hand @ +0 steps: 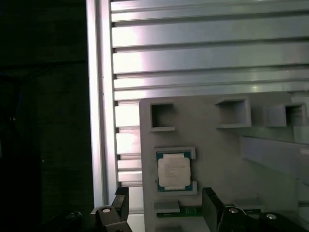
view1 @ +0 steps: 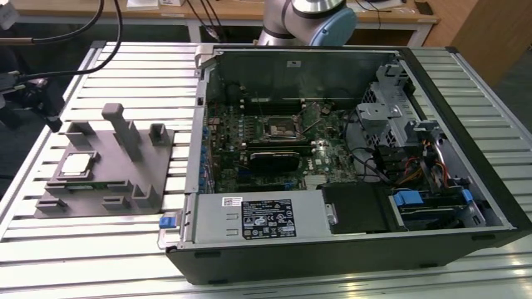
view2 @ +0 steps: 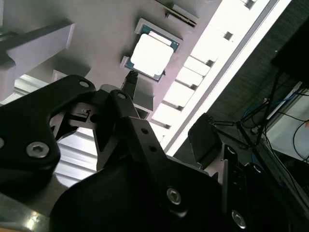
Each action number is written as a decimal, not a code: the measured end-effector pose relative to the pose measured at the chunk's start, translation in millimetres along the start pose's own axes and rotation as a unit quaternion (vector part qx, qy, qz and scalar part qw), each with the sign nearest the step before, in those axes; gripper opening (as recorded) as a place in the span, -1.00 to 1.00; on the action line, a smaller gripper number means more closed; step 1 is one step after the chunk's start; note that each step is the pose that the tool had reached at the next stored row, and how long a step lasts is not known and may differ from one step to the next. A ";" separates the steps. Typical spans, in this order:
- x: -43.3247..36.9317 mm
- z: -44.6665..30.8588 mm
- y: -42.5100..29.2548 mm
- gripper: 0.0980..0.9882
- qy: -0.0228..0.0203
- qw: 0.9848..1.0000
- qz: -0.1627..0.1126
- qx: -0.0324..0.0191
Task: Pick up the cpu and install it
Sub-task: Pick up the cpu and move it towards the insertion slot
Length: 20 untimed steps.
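The cpu (view1: 75, 164), a small square chip with a pale metal top, lies flat in a recess of the grey tray (view1: 124, 177) at the exterior view's left. Both wrist views show the cpu (hand: 174, 171) (view2: 152, 53) in its recess. My gripper (hand: 165, 197) hovers above the tray's edge beside the chip, short of it. Its two dark fingers (hand: 121, 200) stand apart, open, with nothing between them. One finger (view2: 131, 86) points toward the chip. The dark square socket (view1: 278, 128) sits on the motherboard inside the open computer case (view1: 465, 112).
Upright grey posts (view1: 124, 131) rise from the tray close behind the chip. The slatted metal table (view1: 91, 249) ends just beyond the tray, with dark equipment and cables (view1: 25, 93) past that edge. A labelled grey box (view1: 258, 218) lies in the case's front.
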State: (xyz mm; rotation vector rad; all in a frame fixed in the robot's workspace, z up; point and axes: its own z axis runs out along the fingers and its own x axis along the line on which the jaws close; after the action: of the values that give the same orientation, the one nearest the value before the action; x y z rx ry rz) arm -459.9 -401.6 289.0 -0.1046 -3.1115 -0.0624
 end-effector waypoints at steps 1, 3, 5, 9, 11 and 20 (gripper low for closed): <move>-1.0 1.6 0.0 0.37 0.001 1.000 -0.001 0.000; -1.9 5.2 0.1 0.37 0.001 1.000 -0.001 0.000; -2.0 8.1 -0.1 0.37 0.001 1.000 -0.001 0.000; -2.1 12.4 -0.3 0.37 0.001 1.000 -0.001 0.000; -2.2 13.5 -0.4 0.37 0.001 1.000 -0.001 0.000; -2.3 16.7 -0.5 0.37 0.001 1.000 -0.001 0.000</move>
State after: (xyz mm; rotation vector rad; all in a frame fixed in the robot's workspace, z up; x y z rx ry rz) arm -458.2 -401.6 272.2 -0.1003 -3.1095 -0.0624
